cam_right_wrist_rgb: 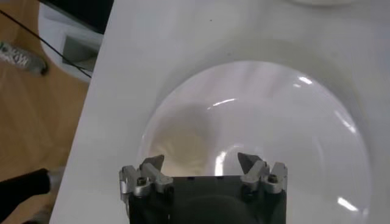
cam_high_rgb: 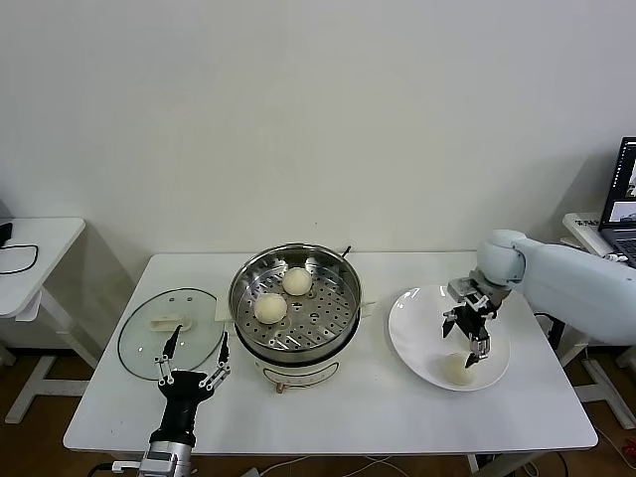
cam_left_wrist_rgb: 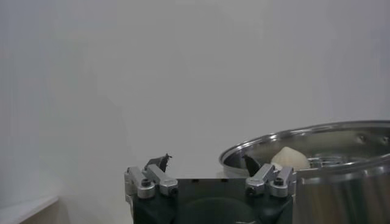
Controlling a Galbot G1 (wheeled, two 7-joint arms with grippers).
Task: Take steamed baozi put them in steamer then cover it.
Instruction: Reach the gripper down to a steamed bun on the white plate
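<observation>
Right gripper [cam_high_rgb: 470, 336]: hangs over the white plate [cam_high_rgb: 417, 338], fingers spread apart and holding nothing, tips pointing down at the bun lying there; the wrist view looks between the two parted fingers [cam_right_wrist_rgb: 152, 165] onto the bun on the plate.
Left gripper [cam_high_rgb: 194, 360]: idle at the table's near edge, at about 7 o'clock from the steamer, fingers spread wide and empty.
Baozi in steamer: two smooth, domed, cream-white buns sit on the perforated tray, one [cam_high_rgb: 296, 281] toward 12 o'clock, the other [cam_high_rgb: 270, 308] toward 9 o'clock, close together; whether they touch cannot be told.
Baozi on plate: one bun [cam_high_rgb: 458, 369] rests near the plate's 5 o'clock rim, just below the right gripper's tips.
Steamer [cam_high_rgb: 338, 328]: wide, shiny steel pot on a white base, uncovered, at the middle of the white table [cam_high_rgb: 378, 412].
Glass lid [cam_high_rgb: 149, 343]: clear, round, with a white handle, lying flat on the table at 9 o'clock from the steamer, just beside it; the left gripper's fingers rise in front of its near edge.
Surroundings: a small white side table [cam_high_rgb: 40, 248] with a black cable stands well apart at far left; a laptop [cam_high_rgb: 621, 199] shows at far right.
Left wrist view: shows the steamer's rim [cam_left_wrist_rgb: 304, 137] side-on with one bun [cam_left_wrist_rgb: 291, 158] peeking above it.
Right wrist view: shows wooden floor [cam_right_wrist_rgb: 36, 115] beyond the table edge.
</observation>
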